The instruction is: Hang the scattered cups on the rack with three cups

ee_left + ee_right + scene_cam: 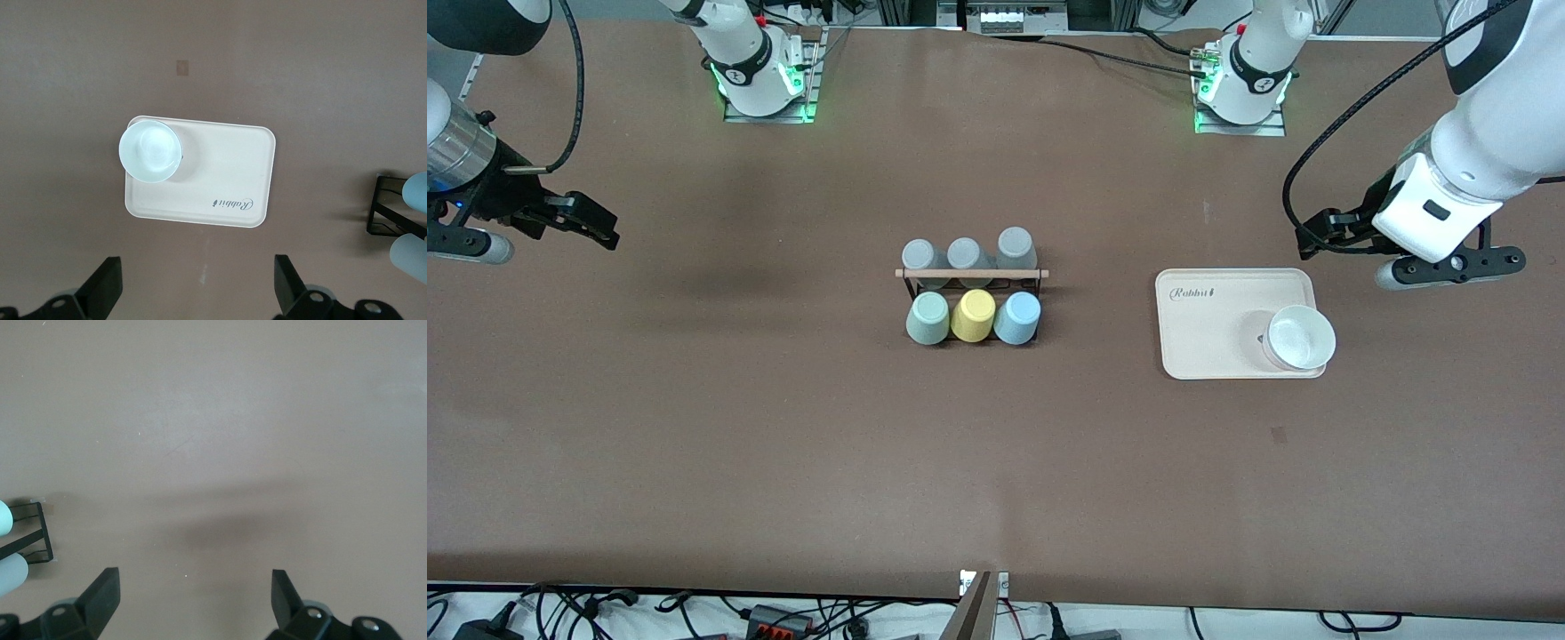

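The black wire rack [971, 274] with a wooden rod stands mid-table. The mint-green cup [927, 318] and the light blue cup [1017, 317] sit on its row nearer the front camera, either side of a yellow cup [973, 316]. Three grey cups [966, 256] fill the farther row. My left gripper [1309, 236] is open and empty, up over the table beside the cream tray; its own view [197, 287] shows the rack's end [383, 213] and the blue cup [417, 190]. My right gripper [600, 229] is open and empty at the right arm's end; its own view [193, 603] shows the rack's corner [40, 533].
A cream tray [1209, 342] lies toward the left arm's end, with a white bowl-like cup [1300, 338] on its corner; both show in the left wrist view, the tray [220, 180] and the white cup [151, 151]. Brown table surface surrounds the rack.
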Motion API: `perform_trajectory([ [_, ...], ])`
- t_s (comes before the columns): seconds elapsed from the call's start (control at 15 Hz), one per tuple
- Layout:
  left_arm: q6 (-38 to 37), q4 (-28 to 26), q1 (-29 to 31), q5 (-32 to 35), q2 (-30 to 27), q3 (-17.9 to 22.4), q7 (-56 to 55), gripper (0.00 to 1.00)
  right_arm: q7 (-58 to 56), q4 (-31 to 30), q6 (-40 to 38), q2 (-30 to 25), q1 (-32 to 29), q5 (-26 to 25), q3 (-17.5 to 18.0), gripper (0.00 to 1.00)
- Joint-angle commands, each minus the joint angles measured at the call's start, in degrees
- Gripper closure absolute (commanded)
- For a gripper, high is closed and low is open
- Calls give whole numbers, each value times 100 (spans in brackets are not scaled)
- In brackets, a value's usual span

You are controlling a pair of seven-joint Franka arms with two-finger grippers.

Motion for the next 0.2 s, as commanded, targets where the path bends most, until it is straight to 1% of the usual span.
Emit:
perform_trajectory([
  [0.0, -101, 53, 56, 74, -65, -47, 114, 0, -5, 209, -156, 70, -93, 61, 68, 0],
  [0.13, -101, 53, 48, 74, -65, -47, 105, 0, -15, 209, -156, 70, -163, 333, 67, 0],
])
